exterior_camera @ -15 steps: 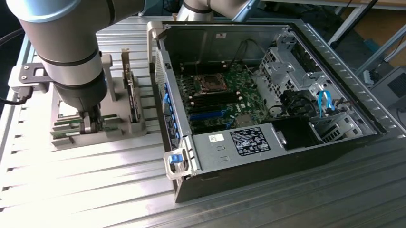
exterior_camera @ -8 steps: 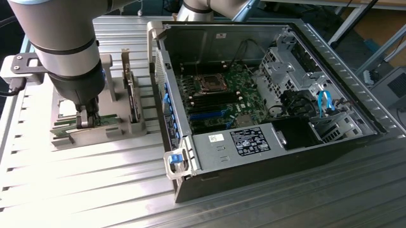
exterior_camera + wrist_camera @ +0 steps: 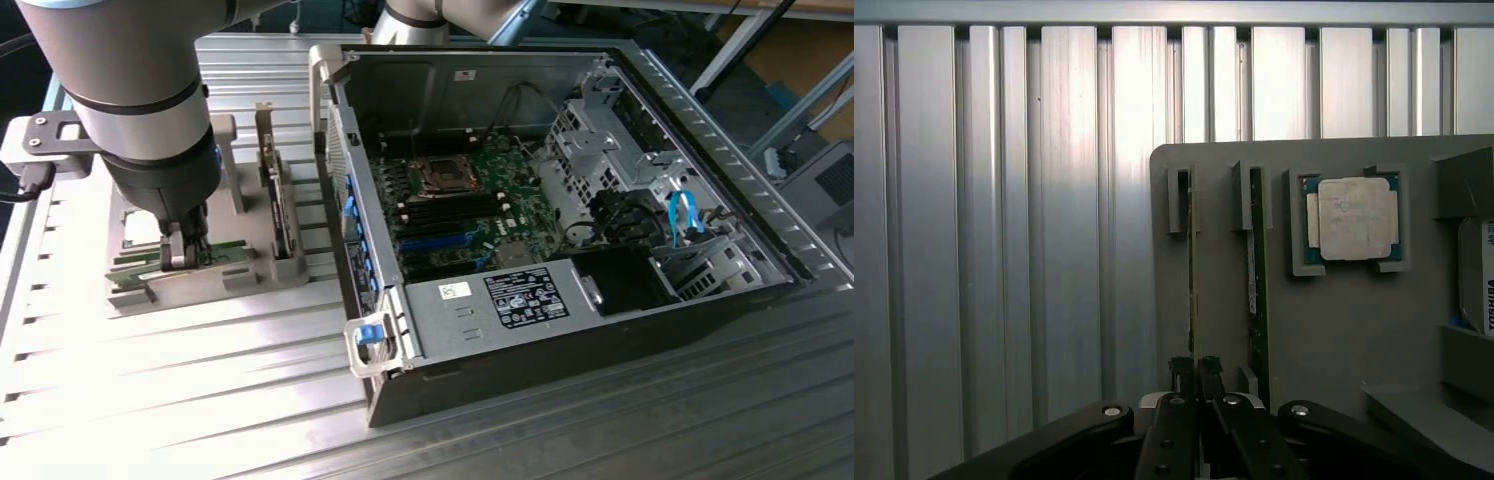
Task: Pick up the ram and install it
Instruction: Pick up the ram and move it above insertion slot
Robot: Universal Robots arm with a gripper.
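Tool (image 3: 1195, 368) pinches the ram (image 3: 1191, 270), edge-up in grey tray (image 3: 1334, 330) on ribbed metal table (image 3: 1004, 250)

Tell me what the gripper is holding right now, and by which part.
The gripper grips the ram near its middle, jaws pinching its flat faces; the ram sits in its holder slot.
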